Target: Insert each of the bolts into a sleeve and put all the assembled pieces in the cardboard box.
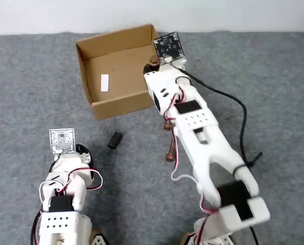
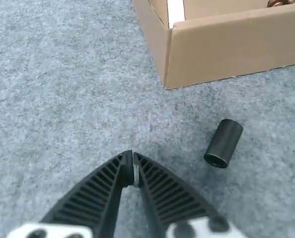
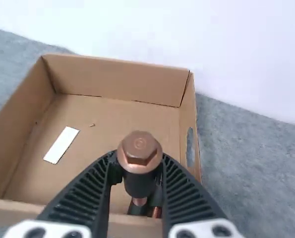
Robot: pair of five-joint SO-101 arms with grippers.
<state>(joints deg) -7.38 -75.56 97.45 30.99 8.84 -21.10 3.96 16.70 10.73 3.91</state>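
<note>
From above, the cardboard box [image 1: 120, 105] is sitting near the far edge of the grey tabletop [image 1: 29, 92], open side up. My right end effector [image 1: 154, 63] is hanging over the box's right-hand wall, gripping an assembled piece [image 1: 153, 60], a copper bolt seated in a dark sleeve. My left end effector [image 1: 83, 151] is resting low near the tabletop's near edge. A loose sleeve [image 1: 115, 140] is lying on its side in front of the box's near wall, between my two arms. A loose bolt [image 1: 169, 154] is lying partly under my right arm.

From my left wrist, my left end effector [image 2: 132, 167] is pressing its fingers together at the tips, holding nothing. The loose sleeve [image 2: 223, 144] is lying just beyond it, apart from the box's [image 2: 226, 47] near corner.

From my right wrist, my right end effector [image 3: 137, 164] is clamping the assembled piece [image 3: 139, 151] upright, hexagonal head on top, above the box's [image 3: 117, 82] floor. A white label [image 3: 62, 145] is lying flat inside the box.
</note>
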